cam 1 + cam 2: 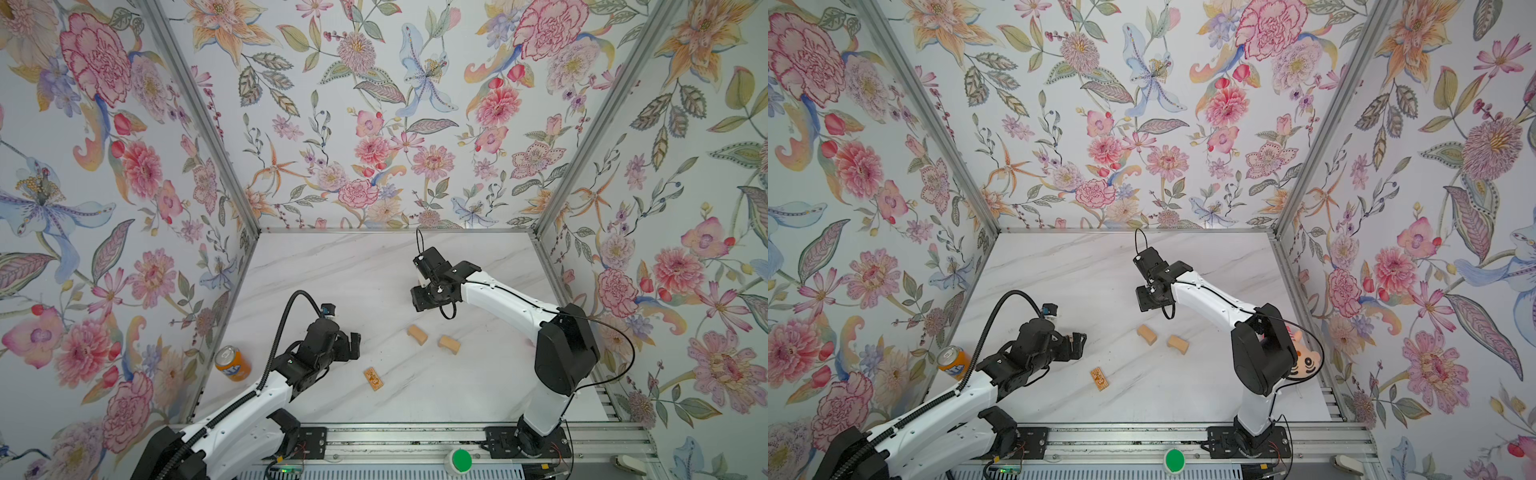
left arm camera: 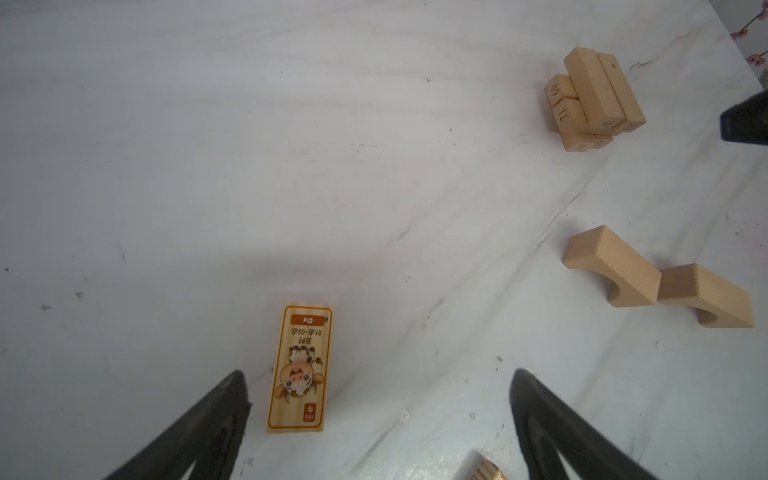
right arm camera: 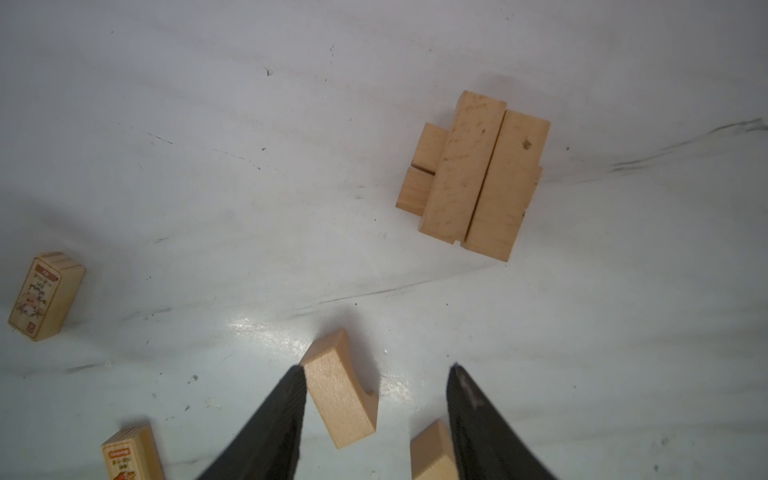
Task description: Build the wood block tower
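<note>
Tan wooden-brick tower [image 3: 473, 174] is standing near the tabletop [image 1: 332, 266] middle in crossed layers (its top pair apparently leaving room for a third). Right fingers [image 3: 274, 428] are hovering half-spread, empty, over two pale arched wooden blocks [image 3: 340, 390]; left fingers [image 2: 216, 424] are gaping wide above the ox-printed tan block [image 2: 299, 365], likely for a pick.

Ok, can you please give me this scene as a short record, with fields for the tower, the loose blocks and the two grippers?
tower: three crossed layers, two blocks on top
arch blocks: two, loose, close together
printed blocks: two, loose, lying apart
left gripper: open, empty
right gripper: open, empty
can: orange, apart from the blocks
doll: partly hidden
</note>
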